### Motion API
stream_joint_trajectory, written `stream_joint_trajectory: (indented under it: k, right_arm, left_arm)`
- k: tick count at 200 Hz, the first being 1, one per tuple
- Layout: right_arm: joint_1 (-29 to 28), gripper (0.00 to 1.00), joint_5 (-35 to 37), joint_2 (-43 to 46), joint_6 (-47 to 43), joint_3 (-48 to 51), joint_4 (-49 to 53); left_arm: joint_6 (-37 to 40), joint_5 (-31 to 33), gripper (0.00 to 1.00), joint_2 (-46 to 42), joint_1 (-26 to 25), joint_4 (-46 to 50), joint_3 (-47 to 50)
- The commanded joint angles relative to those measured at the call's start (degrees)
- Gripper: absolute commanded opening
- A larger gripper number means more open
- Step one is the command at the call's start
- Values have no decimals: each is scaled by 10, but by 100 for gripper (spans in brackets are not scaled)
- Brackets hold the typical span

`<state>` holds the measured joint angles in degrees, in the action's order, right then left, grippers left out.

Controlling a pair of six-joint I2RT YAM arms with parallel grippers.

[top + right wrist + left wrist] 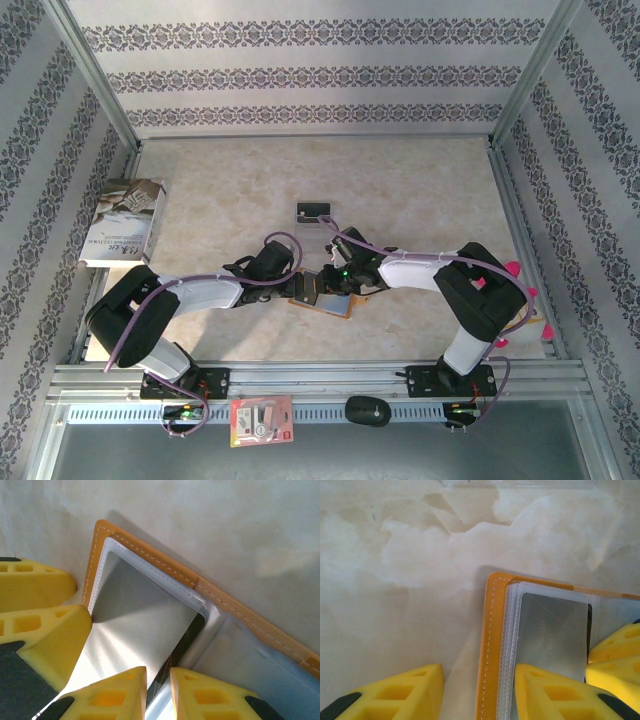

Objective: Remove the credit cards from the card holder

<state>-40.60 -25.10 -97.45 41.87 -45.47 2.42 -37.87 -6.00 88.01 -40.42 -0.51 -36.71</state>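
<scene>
The orange-tan card holder (322, 296) lies open on the table between the two arms. A glossy grey credit card (550, 635) sits partly in its clear inner pocket (145, 625). My right gripper (158, 680) is part open at that card's dark edge, its jaws a narrow slit apart. My left gripper (479, 680) stands open astride the holder's stitched edge (490, 645): one finger is over the bare table, the other rests on the pocket. The two grippers (300, 283) (345, 278) meet over the holder. A black credit card (314, 211) with a white mark lies on the table behind them.
A book (125, 222) leans at the left wall. A red-and-white packet (262, 420) and a black oval object (367, 410) sit on the front rail. Pink items (515, 272) are at the right edge. A clear plastic edge (520, 482) lies just beyond the holder.
</scene>
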Motion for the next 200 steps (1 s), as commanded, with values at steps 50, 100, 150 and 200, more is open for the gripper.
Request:
stream_joint_trajectory:
  k: [50, 100, 150, 200]
  right_arm:
    - [6, 32, 9, 17, 5, 12, 23]
    - [8, 28, 1, 1, 8, 7, 8]
    - [16, 16, -2, -14, -4, -8, -7]
    - [32, 0, -6, -24, -47, -29, 22]
  left_arm:
    - [-9, -46, 41, 28, -6, 28, 28]
    - [-10, -51, 41, 32, -6, 25, 30]
    - [-15, -55, 41, 21, -7, 32, 40]
    - [-23, -66, 41, 3, -7, 40, 51]
